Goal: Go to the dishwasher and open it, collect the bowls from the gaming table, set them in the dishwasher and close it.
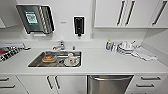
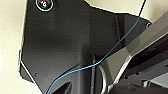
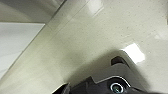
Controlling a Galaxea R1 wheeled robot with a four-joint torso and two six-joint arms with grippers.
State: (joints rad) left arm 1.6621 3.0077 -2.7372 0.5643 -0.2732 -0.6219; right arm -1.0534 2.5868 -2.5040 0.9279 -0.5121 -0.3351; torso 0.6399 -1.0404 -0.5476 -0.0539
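Observation:
The dishwasher (image 1: 109, 84) sits under the white counter (image 1: 105, 62), right of the sink, at the lower middle of the head view. Its brushed steel front is closed, with a bar handle (image 1: 110, 78) along its top edge. The bowls and the gaming table are out of view. The left wrist view looks down on the robot's own dark plate and a blue cable (image 2: 100, 62) over a pale floor. The right wrist view looks down on a pale speckled floor (image 3: 100, 37).
A steel sink (image 1: 56, 59) holds dishes, with a tap (image 1: 59, 45) behind it. Bottles and stacked dishes (image 1: 123, 47) and a cloth (image 1: 143, 53) lie at the counter's right. White drawers and cabinet doors flank the dishwasher. A towel dispenser (image 1: 35, 18) and a soap dispenser (image 1: 78, 25) hang on the wall.

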